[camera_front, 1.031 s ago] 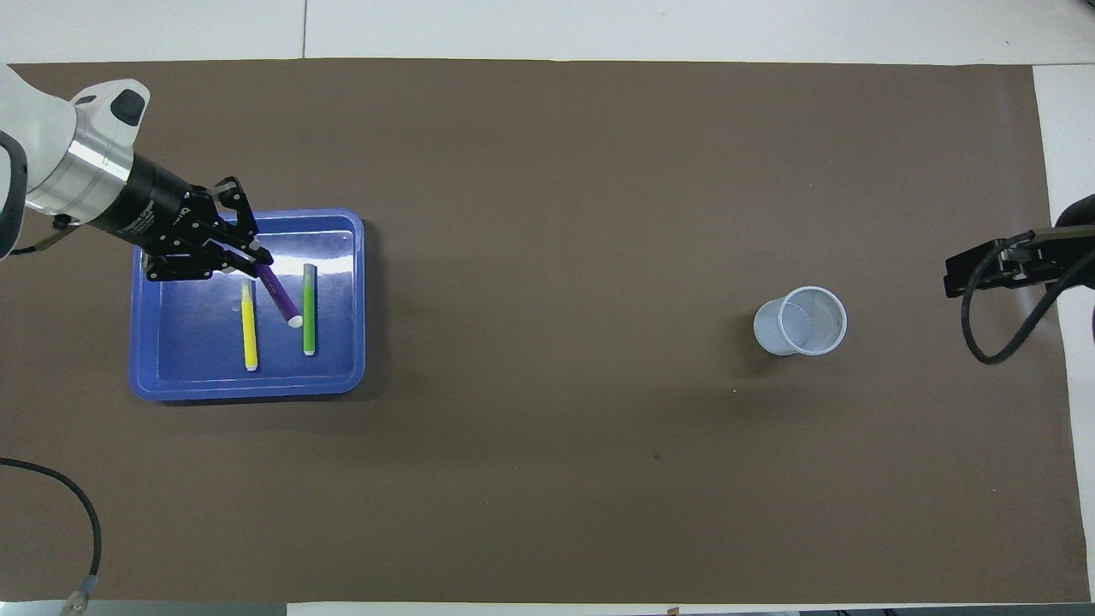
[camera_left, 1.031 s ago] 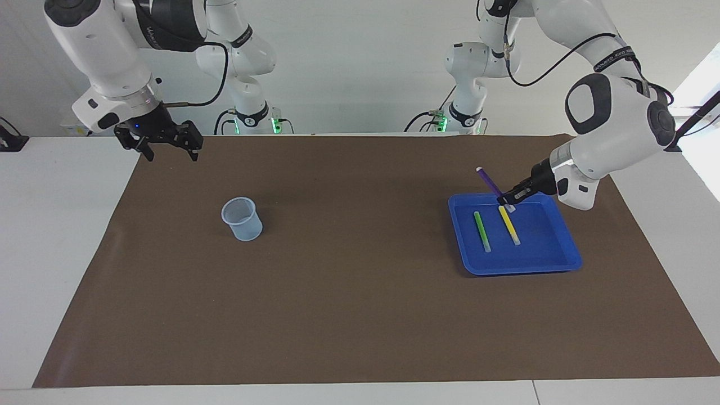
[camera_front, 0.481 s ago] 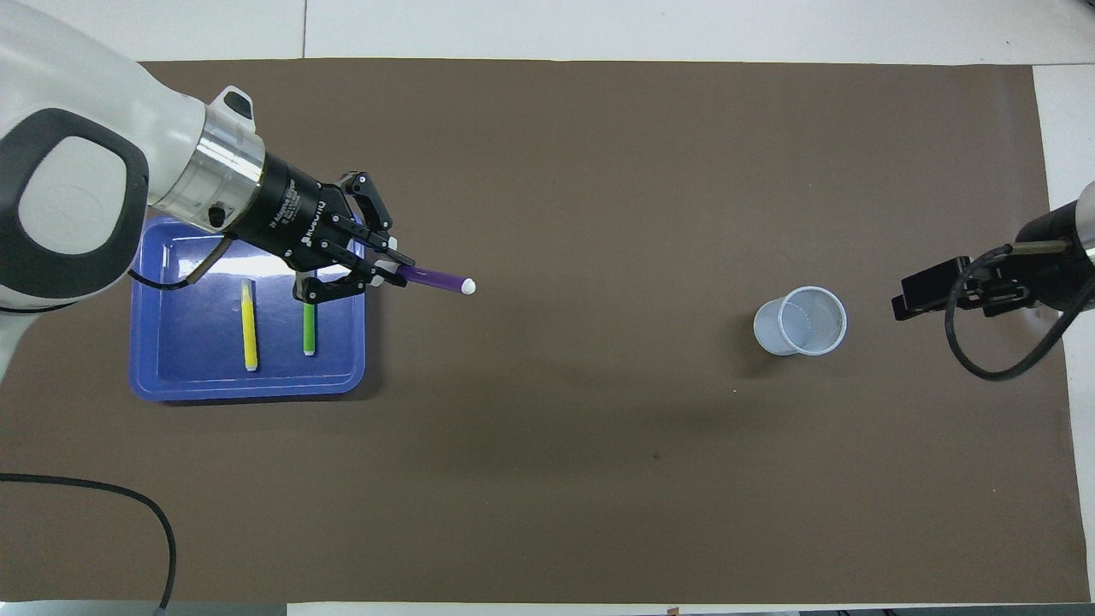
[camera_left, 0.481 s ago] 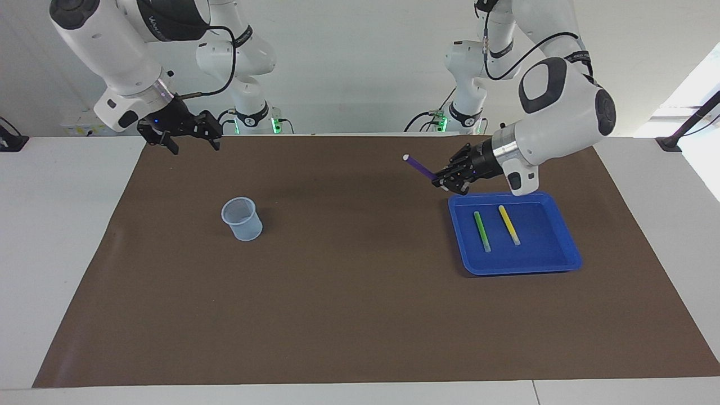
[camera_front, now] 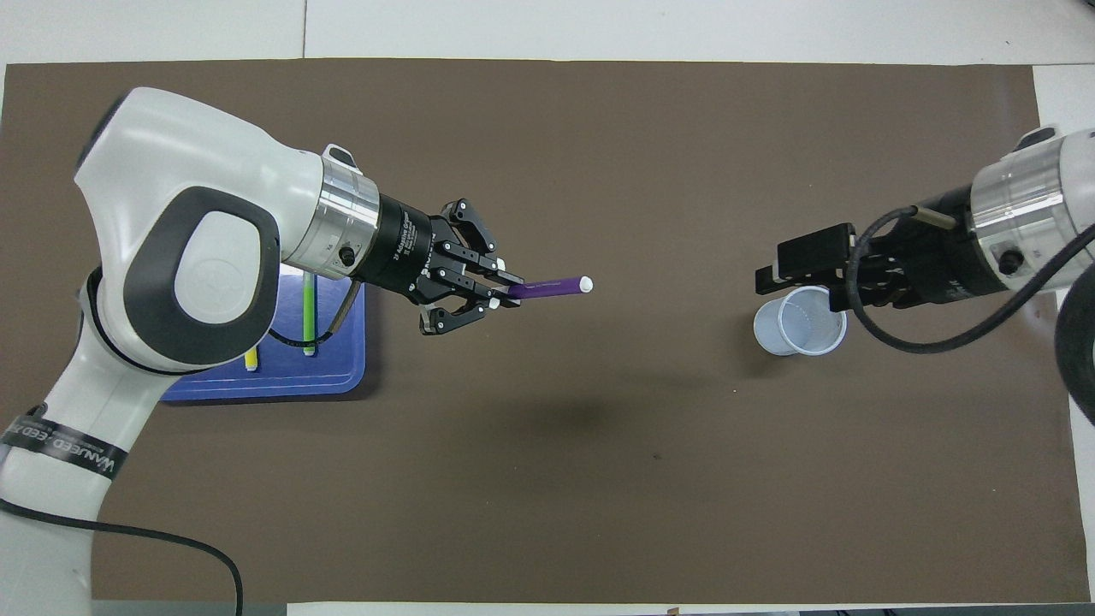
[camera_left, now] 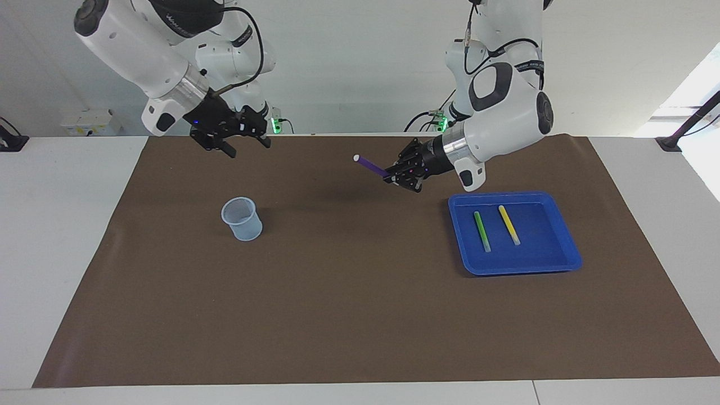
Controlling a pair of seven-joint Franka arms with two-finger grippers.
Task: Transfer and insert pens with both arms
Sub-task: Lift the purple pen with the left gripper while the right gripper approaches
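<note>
My left gripper (camera_left: pixel 392 175) is shut on the purple pen (camera_left: pixel 369 165) and holds it up over the middle of the brown mat, its whitish end pointing toward the right arm's end; both also show in the overhead view, the gripper (camera_front: pixel 503 293) and the pen (camera_front: pixel 552 288). The green pen (camera_left: pixel 481 230) and the yellow pen (camera_left: pixel 508 224) lie side by side in the blue tray (camera_left: pixel 540 261). In the overhead view my left arm covers most of the tray (camera_front: pixel 342 381). My right gripper (camera_left: pixel 247 147) is open and empty, raised over the mat by the clear plastic cup (camera_left: pixel 242 219).
The cup (camera_front: pixel 800 321) stands upright on the mat (camera_left: pixel 360 315) toward the right arm's end. The white bases of my two arms, with green lights (camera_left: pixel 250 109), stand at the table's edge. A black cable (camera_front: pixel 171 543) lies at the left arm's base.
My left gripper lifted the purple pen out of the tray and carried it toward the middle of the mat. My right gripper moved in from the table's end toward the cup.
</note>
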